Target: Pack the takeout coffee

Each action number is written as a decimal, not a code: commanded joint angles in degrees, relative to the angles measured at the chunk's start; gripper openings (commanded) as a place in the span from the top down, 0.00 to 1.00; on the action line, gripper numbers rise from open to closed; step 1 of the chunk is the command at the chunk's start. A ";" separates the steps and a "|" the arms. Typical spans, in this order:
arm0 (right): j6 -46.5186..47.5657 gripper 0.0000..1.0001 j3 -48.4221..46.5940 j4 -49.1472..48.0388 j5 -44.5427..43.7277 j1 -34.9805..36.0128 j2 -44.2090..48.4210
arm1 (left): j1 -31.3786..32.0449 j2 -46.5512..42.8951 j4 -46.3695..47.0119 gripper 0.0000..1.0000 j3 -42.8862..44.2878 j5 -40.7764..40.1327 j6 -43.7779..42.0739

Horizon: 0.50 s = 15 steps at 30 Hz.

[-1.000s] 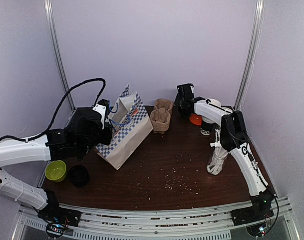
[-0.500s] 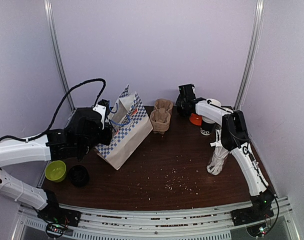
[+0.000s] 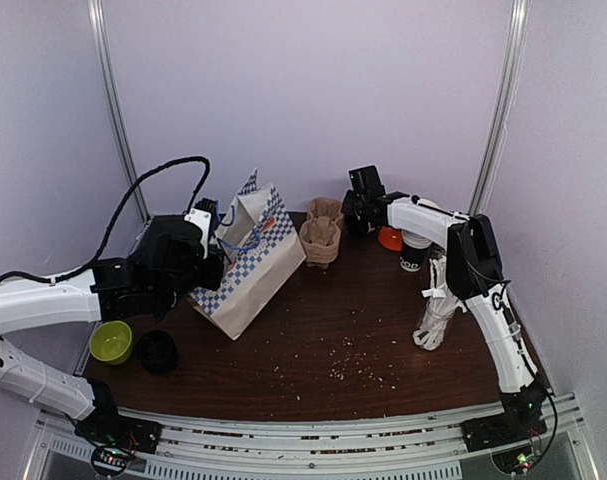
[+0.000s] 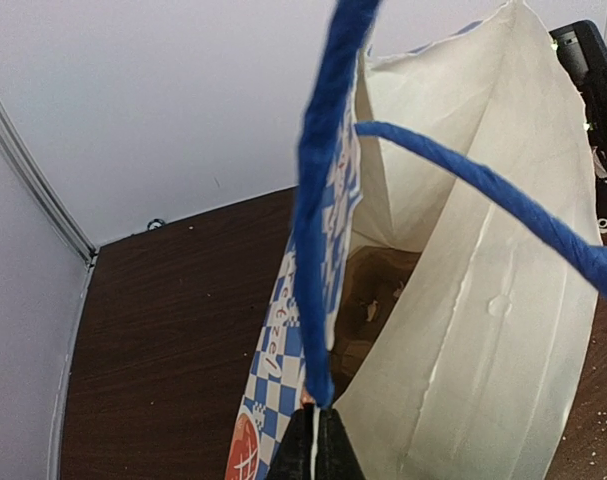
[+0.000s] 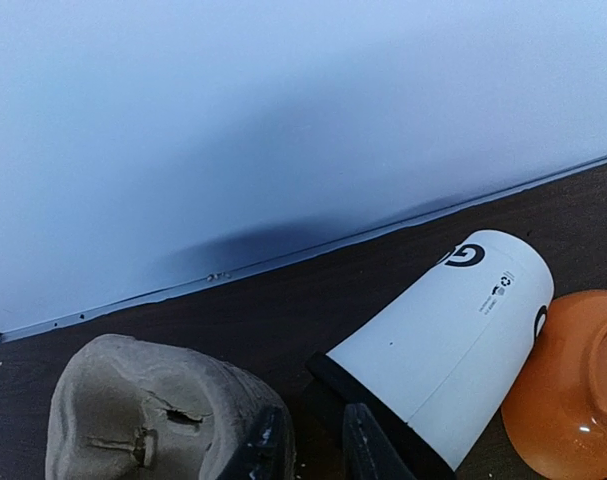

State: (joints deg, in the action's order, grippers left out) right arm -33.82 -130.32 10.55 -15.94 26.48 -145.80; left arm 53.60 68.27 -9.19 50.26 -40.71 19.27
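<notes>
Low in the right wrist view: right hand [image 5: 308, 450] narrowed between carrier tray [image 5: 153, 410], lower left, and cup [image 5: 443, 340], right of centre beside orange bowl [image 5: 573, 385]; cannot tell whether gripping. Left hand [image 4: 313, 455] pinched on bag rim [image 4: 318, 200].

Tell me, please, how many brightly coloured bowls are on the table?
2: a green bowl at the near left edge; an orange bowl at the back right, beside the white cup. The bag may hide others.
</notes>
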 commanded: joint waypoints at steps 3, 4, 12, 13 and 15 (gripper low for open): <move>-0.13 0.77 3.62 0.85 1.51 0.48 6.82 | -0.34 -1.54 -0.29 1.00 -0.77 1.31 1.45; 0.02 0.70 4.45 1.01 1.29 0.62 7.59 | -0.34 -1.68 -0.42 1.00 -0.78 1.37 1.61; 4.28 0.30 3.86 7.76 -2.98 -0.20 7.57 | -0.34 -2.26 -0.56 1.00 -1.18 1.63 2.52; 4.35 0.30 3.46 8.14 -2.13 -0.44 6.90 | -0.34 -2.14 -0.56 1.00 -1.19 1.74 2.60; 4.61 0.30 2.54 8.83 -1.12 -0.76 5.59 | -0.30 -1.88 -0.54 1.00 -1.09 1.77 2.64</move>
State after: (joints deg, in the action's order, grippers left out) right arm -30.85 -125.43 15.18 -16.91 26.35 -138.82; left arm 53.60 66.72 -10.11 50.00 -39.90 20.93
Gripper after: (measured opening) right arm 0.700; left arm 0.004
